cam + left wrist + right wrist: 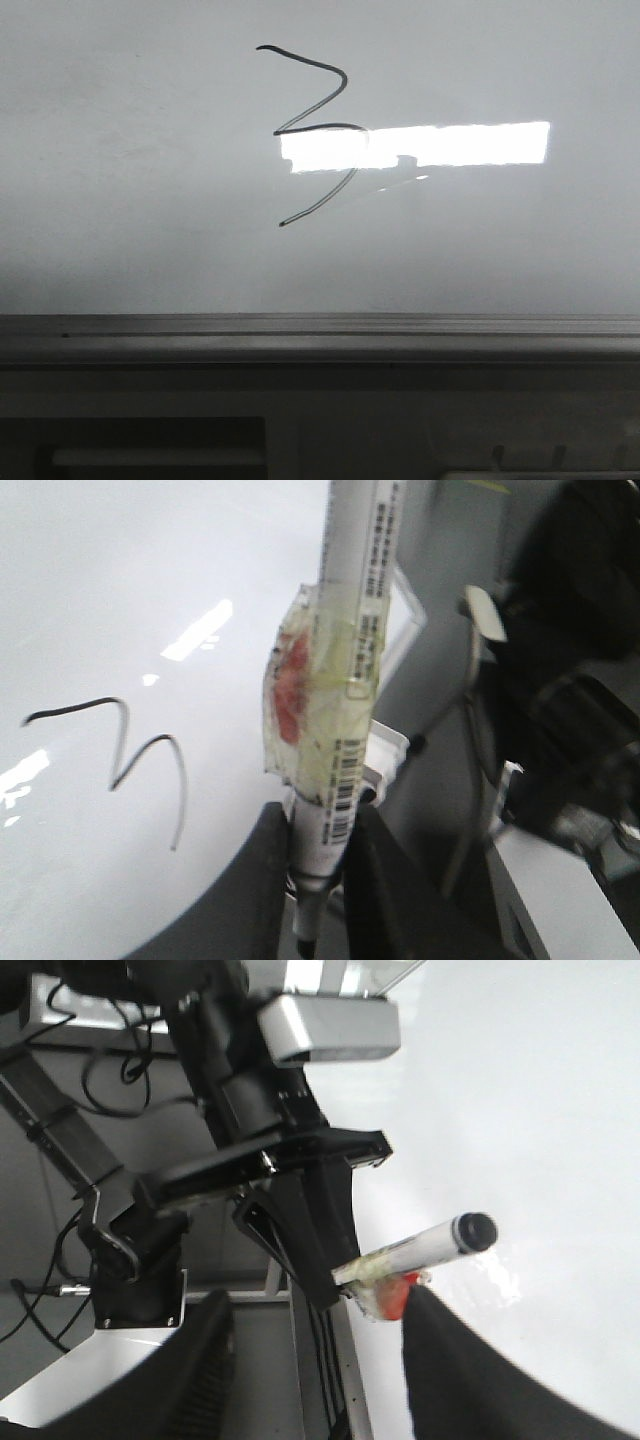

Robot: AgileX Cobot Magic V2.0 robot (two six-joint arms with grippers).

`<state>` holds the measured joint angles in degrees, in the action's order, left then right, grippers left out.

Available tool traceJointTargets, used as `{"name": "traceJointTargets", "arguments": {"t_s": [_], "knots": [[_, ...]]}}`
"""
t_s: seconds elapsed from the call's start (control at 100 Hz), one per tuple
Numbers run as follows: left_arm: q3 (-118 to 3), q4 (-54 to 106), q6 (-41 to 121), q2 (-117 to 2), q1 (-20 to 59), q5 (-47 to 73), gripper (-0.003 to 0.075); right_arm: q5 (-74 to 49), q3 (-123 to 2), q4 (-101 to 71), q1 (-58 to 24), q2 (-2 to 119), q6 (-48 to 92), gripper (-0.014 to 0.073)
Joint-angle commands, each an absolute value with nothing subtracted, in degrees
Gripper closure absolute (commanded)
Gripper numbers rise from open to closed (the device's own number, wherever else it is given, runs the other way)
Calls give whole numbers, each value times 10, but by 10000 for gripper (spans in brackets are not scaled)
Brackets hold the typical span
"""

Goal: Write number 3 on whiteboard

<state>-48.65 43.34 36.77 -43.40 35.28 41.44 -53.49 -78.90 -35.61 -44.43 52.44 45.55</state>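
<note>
The number 3 (120,755) lies finished on the whiteboard (100,580), off to one side of the left tool (318,880), which grips a taped marker (340,680) lifted clear; the right tool (310,1360) hangs open

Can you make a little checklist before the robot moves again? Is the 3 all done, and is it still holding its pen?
1. The number 3 is drawn in full on the whiteboard: ok.
2. Line unbroken: ok.
3. Left gripper shut on the marker: ok.
4. Marker off the board: cannot tell, though it does not appear in the front view.
5. Right gripper open and holding nothing: ok.
6. Tape wrap on the marker in place: ok.
</note>
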Motion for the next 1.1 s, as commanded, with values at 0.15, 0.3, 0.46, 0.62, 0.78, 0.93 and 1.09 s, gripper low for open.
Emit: {"name": "traceJointTargets", "arguments": {"t_s": [0.15, 0.3, 0.46, 0.62, 0.78, 0.93, 1.09], "knots": [[-374, 523, 324, -442, 355, 168, 741, -500, -746, -353, -406, 446, 435, 653], [-344, 536, 326, -472, 355, 99, 741, -494, -699, -353, -406, 430, 430, 654], [-341, 537, 326, -525, 355, 51, 741, -467, -664, -353, -406, 429, 416, 654], [-341, 540, 326, -579, 355, 26, 741, -423, -639, -354, -406, 429, 410, 654], [-341, 540, 326, -623, 355, 28, 741, -420, -628, -357, -406, 429, 407, 654], [-341, 540, 326, -649, 355, 30, 741, -417, -626, -367, -406, 429, 407, 654], [-341, 540, 328, -664, 355, 30, 741, -417, -626, -373, -406, 429, 407, 654]]}}
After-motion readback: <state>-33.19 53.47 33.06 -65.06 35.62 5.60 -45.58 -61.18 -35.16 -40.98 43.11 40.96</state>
